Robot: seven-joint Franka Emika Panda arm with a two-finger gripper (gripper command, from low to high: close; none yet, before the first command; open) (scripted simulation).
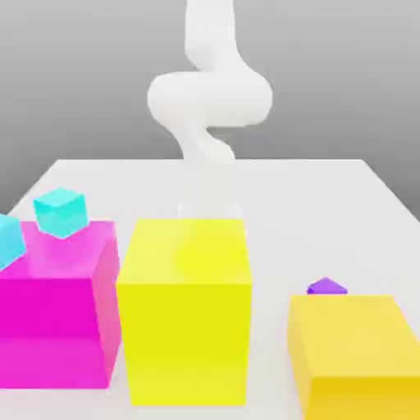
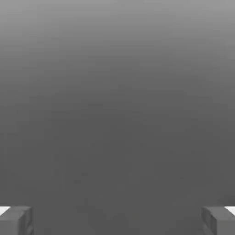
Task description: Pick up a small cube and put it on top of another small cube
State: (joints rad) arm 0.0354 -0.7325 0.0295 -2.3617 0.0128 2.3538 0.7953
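Gripper [image 2: 117,220] jaws wide w/ nothing held, small purple cube [image 1: 326,287] behind orange block [image 1: 357,353]

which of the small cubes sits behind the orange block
The small purple cube, peeking over the orange block; both small cyan cubes sit by the magenta block.

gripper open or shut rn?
Open. In the hand view the gripper has its two fingertips at opposite edges of the picture, with a wide bare gap between them and nothing held.
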